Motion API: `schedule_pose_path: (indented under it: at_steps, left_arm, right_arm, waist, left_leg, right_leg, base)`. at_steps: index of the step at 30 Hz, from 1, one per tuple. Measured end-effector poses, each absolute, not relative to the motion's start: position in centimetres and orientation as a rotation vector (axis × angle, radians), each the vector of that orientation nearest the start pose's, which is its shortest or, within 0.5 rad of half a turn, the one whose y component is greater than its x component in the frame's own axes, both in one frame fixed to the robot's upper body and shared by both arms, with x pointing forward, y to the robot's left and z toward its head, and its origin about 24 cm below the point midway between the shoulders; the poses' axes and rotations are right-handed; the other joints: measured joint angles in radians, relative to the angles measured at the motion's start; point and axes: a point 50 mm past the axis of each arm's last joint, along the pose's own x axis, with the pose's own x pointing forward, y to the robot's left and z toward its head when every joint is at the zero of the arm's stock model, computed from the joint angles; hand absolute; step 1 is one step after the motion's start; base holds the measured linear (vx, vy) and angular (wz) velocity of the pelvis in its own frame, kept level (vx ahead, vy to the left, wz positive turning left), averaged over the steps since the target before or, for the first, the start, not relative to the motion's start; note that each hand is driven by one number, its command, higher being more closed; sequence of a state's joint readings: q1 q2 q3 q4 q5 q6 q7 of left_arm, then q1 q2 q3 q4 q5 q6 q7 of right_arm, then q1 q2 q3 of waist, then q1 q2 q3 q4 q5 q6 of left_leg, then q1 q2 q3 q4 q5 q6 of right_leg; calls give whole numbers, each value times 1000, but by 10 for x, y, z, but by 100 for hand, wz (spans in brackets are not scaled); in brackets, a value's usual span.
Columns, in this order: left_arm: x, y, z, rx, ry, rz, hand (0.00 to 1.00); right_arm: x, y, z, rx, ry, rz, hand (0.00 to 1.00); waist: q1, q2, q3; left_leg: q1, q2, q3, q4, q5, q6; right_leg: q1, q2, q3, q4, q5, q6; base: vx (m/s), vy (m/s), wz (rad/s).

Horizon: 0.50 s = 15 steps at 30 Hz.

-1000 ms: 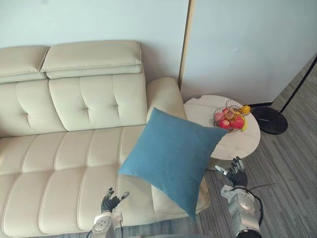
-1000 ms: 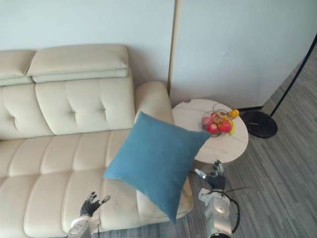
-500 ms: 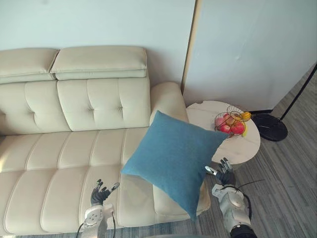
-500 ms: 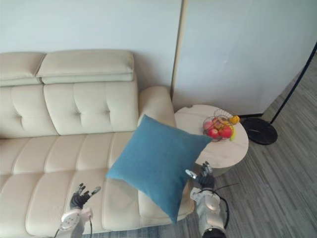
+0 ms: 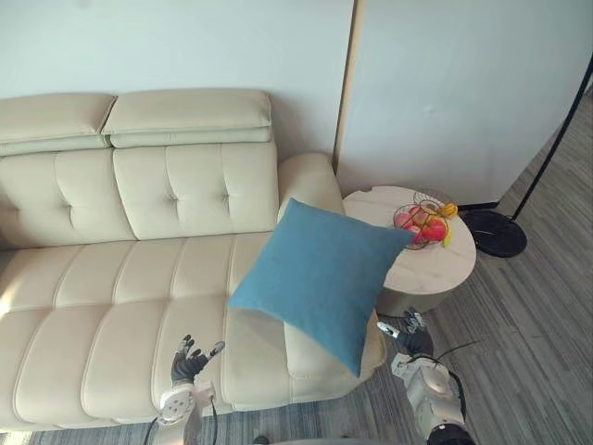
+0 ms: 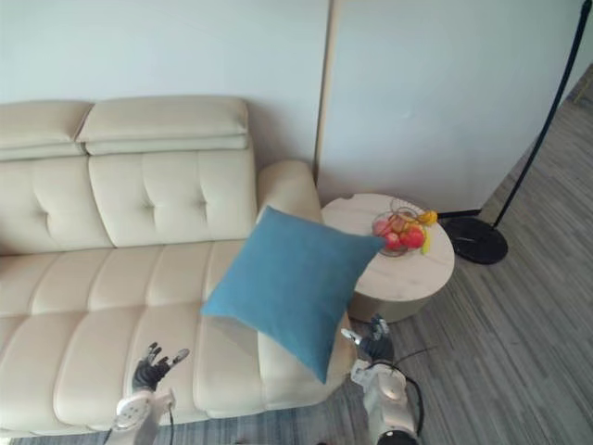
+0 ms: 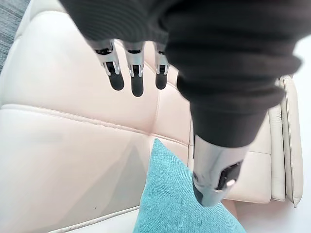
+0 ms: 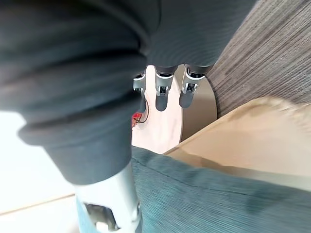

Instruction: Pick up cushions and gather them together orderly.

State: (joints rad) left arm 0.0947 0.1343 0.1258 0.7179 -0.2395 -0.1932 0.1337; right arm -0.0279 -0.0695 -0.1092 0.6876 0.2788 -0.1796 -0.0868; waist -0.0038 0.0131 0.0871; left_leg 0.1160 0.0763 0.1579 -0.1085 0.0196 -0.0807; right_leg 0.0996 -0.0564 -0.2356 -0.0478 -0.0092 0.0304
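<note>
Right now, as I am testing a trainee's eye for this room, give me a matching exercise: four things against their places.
Things:
1 cushion
2 fruit basket
3 lamp base
4 left hand

Places:
A on the table
B on the floor
C over the front of the sofa seat, fingers open
D propped at the sofa's right end

Pairs: 1-D, 2-A, 3-B, 4-C

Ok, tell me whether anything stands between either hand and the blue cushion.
Nothing visible does. The blue cushion leans at the arm end of the sofa; the open left hand hovers over the seat on one side, the open right hand over the floor on the other.
</note>
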Motion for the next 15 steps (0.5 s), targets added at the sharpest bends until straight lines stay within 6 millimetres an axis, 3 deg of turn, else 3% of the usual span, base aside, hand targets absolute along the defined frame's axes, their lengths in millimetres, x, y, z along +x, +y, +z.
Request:
schedule_pose_path:
  at_steps: [2, 3, 4, 5, 7, 10, 15]
  left_arm:
    - [163, 234, -103, -75, 585, 428, 0]
    - [162, 234, -103, -76, 586, 429, 0]
    - [161, 230, -105, -85, 591, 426, 0]
    - [163, 235, -102, -73, 583, 429, 0]
    - [164, 236, -101, -68, 576, 429, 0]
    - [172, 235, -92, -74, 524, 420, 0]
    - [186, 234, -75, -73, 425, 419, 0]
  right_arm:
    - [206, -198, -85, 199, 477, -309, 0]
    - [204, -199, -85, 192, 477, -304, 0]
    - [201, -202, -84, 172, 470, -291, 0]
    - [200, -199, -86, 176, 489, -281, 0]
    - [197, -197, -89, 182, 506, -280, 0]
    - [202, -197, -89, 177, 508, -275, 0]
    - [220, -190, -80, 198, 472, -242, 0]
  waist:
    - [-8, -37, -10]
    - [-1, -43, -9]
    - [4, -6, -18]
    - [-3, 10, -16]
    - [-6, -6, -16]
    - [1, -9, -11]
    - [7, 12, 15]
  left_leg:
    - [-19, -27, 18, 37, -42, -14]
    - [-46, -30, 25, 176, -75, 13]
    - [-50, -1, 20, 210, -132, 17]
    - [-49, 4, 25, 178, -160, 16]
    - [-46, -9, 25, 156, -155, 12]
    - [-61, -13, 21, 149, -152, 9]
    - [-83, -11, 13, 146, -125, 9]
  right_leg:
    - [-28, -34, -4, -7, 1, 15]
    - [-29, -40, 9, -17, 4, 35]
    - [-29, -8, 16, -37, 6, 41]
    - [-44, 1, 39, -15, 19, 17]
    - [-53, -8, 41, -16, 29, 20]
    - [-69, -12, 31, -17, 29, 20]
    - [-95, -14, 16, -4, 44, 18]
  base:
    - [-177, 21, -2]
    - [-2, 32, -25]
    - [58, 27, -25]
    - [22, 47, -8]
    - [-38, 44, 6]
    - [5, 15, 6]
    - [103, 5, 7]
